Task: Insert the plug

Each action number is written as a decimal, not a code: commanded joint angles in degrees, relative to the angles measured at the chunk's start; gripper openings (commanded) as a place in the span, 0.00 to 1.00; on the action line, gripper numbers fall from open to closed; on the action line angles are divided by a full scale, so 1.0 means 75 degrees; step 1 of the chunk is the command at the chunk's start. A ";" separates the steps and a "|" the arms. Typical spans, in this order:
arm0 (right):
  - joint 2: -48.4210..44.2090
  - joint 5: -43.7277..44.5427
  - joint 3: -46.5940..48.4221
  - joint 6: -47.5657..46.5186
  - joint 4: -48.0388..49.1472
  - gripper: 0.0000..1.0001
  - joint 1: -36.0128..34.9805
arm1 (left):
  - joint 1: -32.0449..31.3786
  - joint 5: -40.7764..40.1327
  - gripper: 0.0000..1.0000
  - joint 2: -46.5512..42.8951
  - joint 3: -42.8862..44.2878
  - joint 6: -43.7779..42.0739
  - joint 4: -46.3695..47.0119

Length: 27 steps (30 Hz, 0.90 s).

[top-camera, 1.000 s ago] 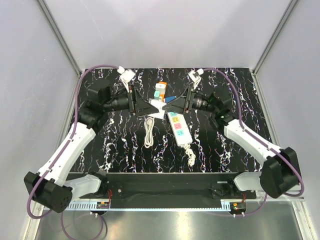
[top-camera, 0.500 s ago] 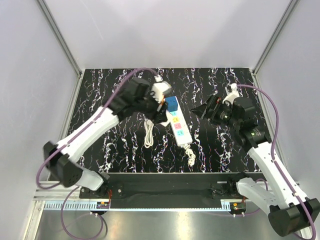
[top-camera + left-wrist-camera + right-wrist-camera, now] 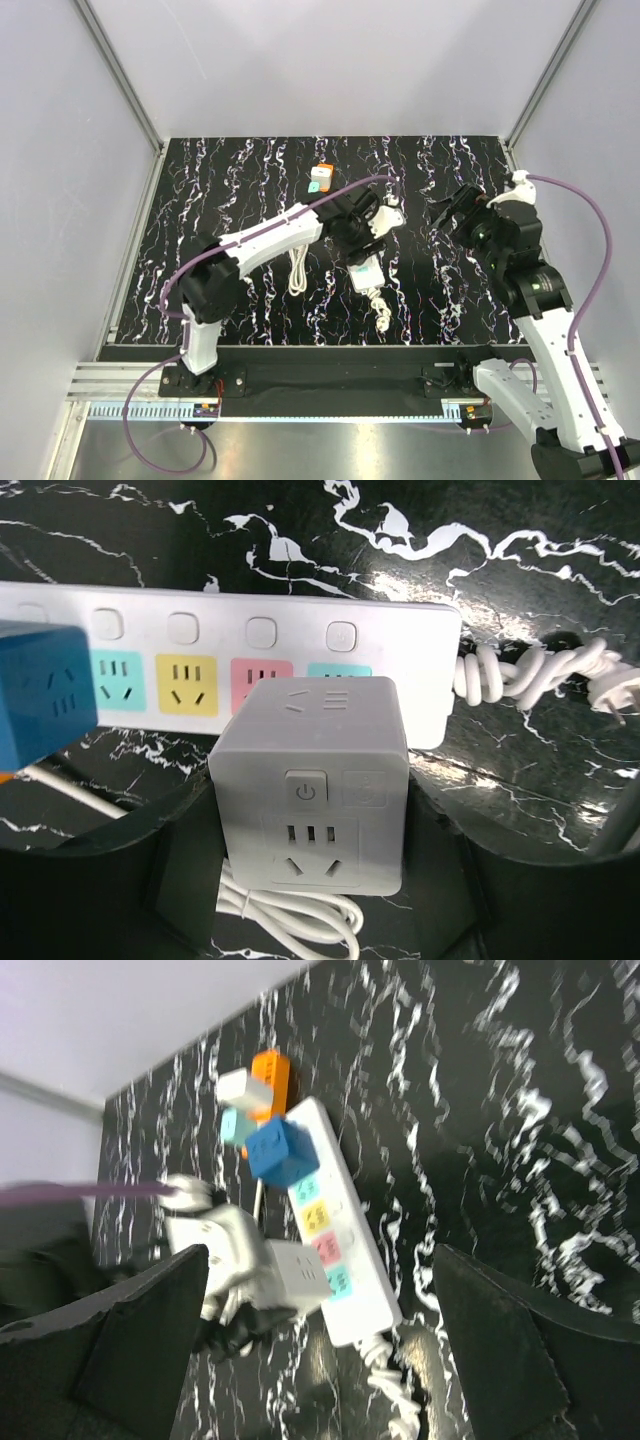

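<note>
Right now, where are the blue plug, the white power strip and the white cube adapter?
blue plug (image 3: 283, 1152): right wrist view, middle of the cube.
white power strip (image 3: 415, 670): left wrist view, bare right end.
white cube adapter (image 3: 312, 780): left wrist view, front face by its button.

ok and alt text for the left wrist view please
A white cube adapter with a power button on its face is held by the left gripper, overlapping the near edge of a white power strip with teal, yellow and pink sockets. A blue plug shows at the strip's left end, and a coiled white cable lies on the right.
</note>
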<state>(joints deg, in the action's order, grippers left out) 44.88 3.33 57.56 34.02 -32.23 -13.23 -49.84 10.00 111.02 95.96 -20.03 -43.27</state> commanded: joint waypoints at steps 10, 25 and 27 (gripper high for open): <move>-0.0957 0.1396 0.1677 -0.0528 -0.0262 1.00 0.0042 | -0.0163 -0.0443 0.00 0.0677 0.0506 -0.0610 0.0202; -0.0934 0.1067 0.1536 -0.0481 -0.0273 1.00 0.0042 | -0.0186 0.0108 0.00 0.0431 0.0166 -0.0435 0.0109; -0.0910 0.1056 0.1525 -0.0470 -0.0285 1.00 0.0054 | -0.0186 0.0132 0.00 0.0396 0.0224 -0.0423 0.0097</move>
<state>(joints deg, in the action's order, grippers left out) 37.58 11.29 69.08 31.07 -35.05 -13.06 -50.94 8.78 115.90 97.84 -23.70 -42.94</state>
